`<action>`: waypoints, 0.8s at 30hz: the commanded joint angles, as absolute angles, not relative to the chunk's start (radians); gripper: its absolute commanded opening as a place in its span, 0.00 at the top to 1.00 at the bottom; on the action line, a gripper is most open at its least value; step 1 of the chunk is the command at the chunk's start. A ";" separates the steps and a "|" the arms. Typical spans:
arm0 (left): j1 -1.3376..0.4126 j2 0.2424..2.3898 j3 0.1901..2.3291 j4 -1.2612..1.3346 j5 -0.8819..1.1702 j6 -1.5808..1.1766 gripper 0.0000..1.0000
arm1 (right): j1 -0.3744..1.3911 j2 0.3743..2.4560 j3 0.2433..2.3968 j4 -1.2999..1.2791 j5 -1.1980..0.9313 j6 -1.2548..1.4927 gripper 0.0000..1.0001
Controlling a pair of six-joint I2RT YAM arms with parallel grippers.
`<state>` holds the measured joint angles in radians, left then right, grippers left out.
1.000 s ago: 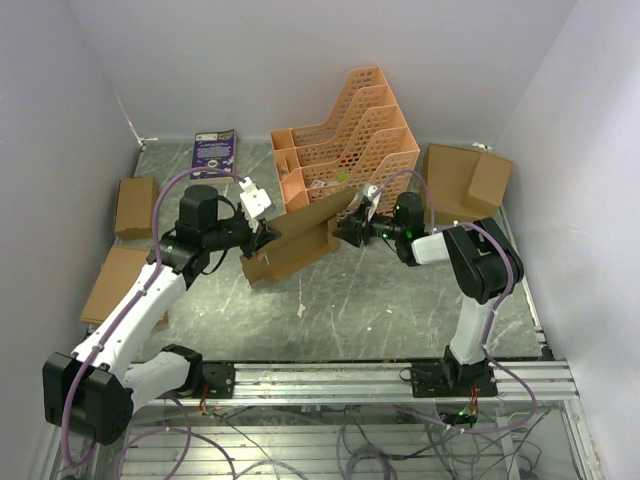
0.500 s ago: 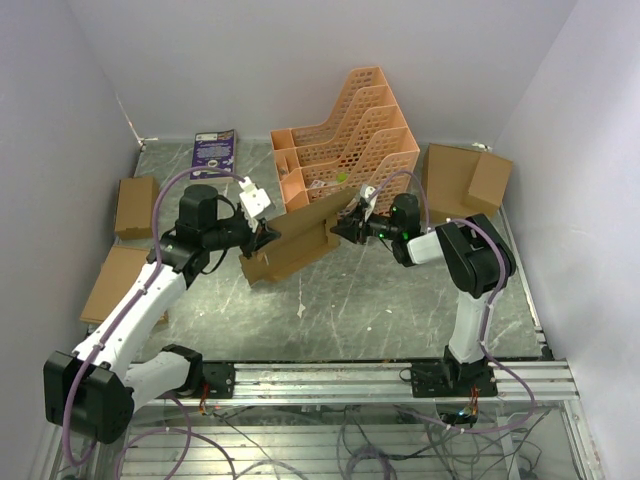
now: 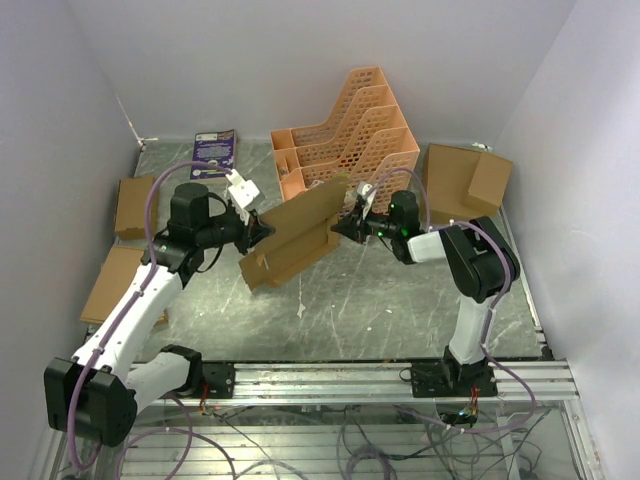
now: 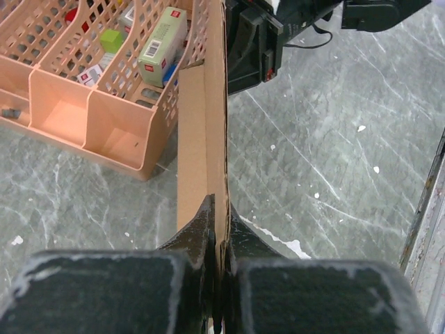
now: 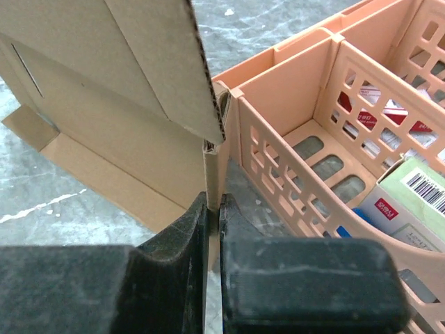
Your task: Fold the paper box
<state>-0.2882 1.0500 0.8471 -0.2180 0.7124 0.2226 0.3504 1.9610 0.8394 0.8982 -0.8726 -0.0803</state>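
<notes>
Box (image 3: 295, 235) stands on edge in front of the rack (image 3: 345, 130), strung between the two arms with its broad panel tilted up toward the right. Whether its low left corner brushes the tabletop (image 3: 400, 300) I cannot tell.

The left claw (image 3: 258, 232) is clamped on the box's left end. Its wrist view shows a finger pressed flat against each face of the cardboard, with no gap. The right claw (image 3: 345, 225) is nipped down to a sliver on a narrow flap (image 5: 212, 170) at the far end, the cardboard's edge sandwiched between its pads.

Holding the box at opposite ends looks deliberate. One arm can anchor the panel while the other swings its flap about the crease, and keeping the cardboard upright leaves the lower flaps free to turn instead of pinned flat.

Folding seems at an early stage, since the panels are mostly flat and no walls are locked. The rack's corner sits just beside the pinched flap, so a turn that way could snag.
</notes>
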 commanded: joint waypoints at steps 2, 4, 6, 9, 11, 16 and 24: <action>-0.272 1.030 0.863 -0.193 0.666 0.053 0.92 | 0.381 1.828 0.931 0.523 -0.881 -0.178 1.00; -0.274 1.029 0.869 -0.190 0.656 -0.033 0.84 | 0.381 1.794 0.988 0.310 -0.849 -0.227 1.00; -0.273 1.028 0.878 -0.207 0.633 -0.090 0.72 | 0.380 1.775 1.053 0.121 -0.824 -0.280 1.00; -0.273 1.005 0.873 -0.217 0.624 -0.167 0.53 | 0.380 1.753 1.111 -0.122 -0.783 -0.345 1.00; -0.273 0.964 0.868 -0.228 0.603 -0.210 0.40 | 0.379 1.735 1.139 -0.293 -0.755 -0.389 1.00; -0.272 0.844 0.877 -0.299 0.472 -0.265 0.23 | 0.371 1.711 1.236 -0.670 -0.685 -0.532 1.00; -0.272 0.773 0.880 -0.418 0.322 -0.269 0.15 | 0.372 1.748 1.303 -0.998 -0.440 -0.629 1.00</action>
